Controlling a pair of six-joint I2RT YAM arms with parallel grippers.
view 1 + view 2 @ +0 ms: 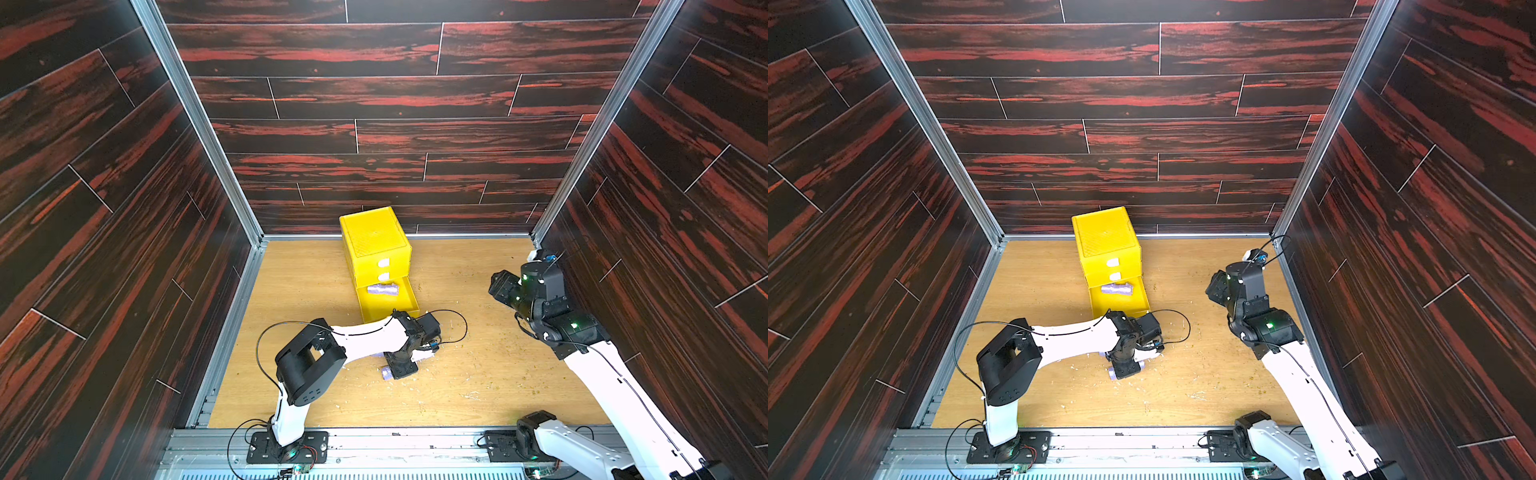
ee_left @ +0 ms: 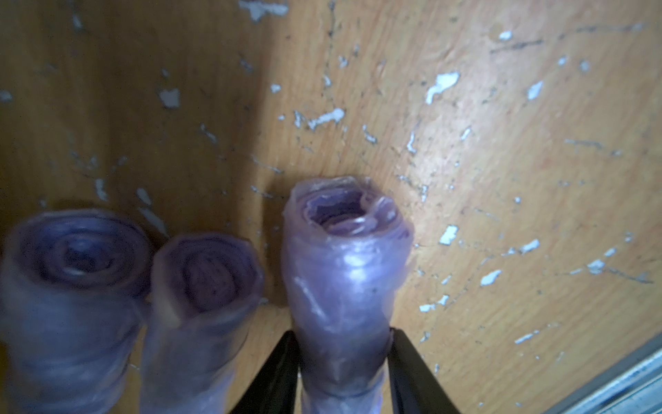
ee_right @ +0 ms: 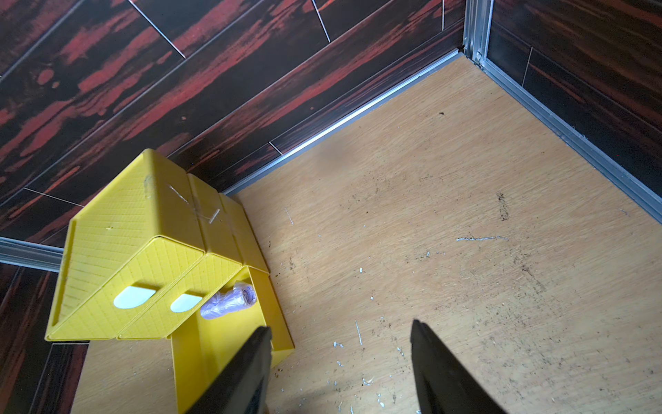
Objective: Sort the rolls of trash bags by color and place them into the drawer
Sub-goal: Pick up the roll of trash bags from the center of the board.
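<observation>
We are picking: our left gripper [image 2: 342, 331] pinches a purple roll [image 2: 344, 272] on the table [image 1: 478, 374] just before the drawer [image 1: 376, 245]; our right gripper [image 3: 341, 324] gapes empty. Next, we judge, it must be lifted into the open bottom tray [image 1: 411, 297].

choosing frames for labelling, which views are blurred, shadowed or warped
Left wrist view: the two loose lavender rolls are soft and shadowed, while the clamped roll in the left claw is sharper, with a glare streak. Right wrist view: crisp, evenly lit on the yellow drawer chest. Both top views: side walls splay from wide-angle stretch.
</observation>
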